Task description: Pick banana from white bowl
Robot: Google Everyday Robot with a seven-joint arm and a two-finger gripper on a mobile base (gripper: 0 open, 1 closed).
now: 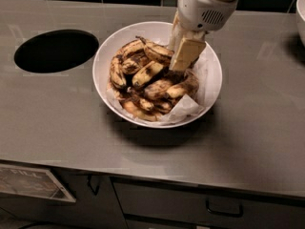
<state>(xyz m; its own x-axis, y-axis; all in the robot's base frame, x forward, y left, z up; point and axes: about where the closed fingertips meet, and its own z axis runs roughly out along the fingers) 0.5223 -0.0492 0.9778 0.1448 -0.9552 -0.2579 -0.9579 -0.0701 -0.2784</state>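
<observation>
The white bowl (209,87), round and shallow with a crumpled white paper lining, stands in the middle of the grey counter and holds several overripe bananas. A long curved brown-and-yellow banana (153,51) lies across the top of the pile. My gripper (184,60) comes down from the upper right on a white arm into the bowl's far right side. It sits against the right end of that banana. The gripper hides whatever lies beneath it.
A round black hole (56,50) is cut into the counter left of the bowl. A sliver of another white vessel's rim (300,11) shows at the right edge. Dark tiles back the counter, and drawers with handles (224,208) sit below the front edge.
</observation>
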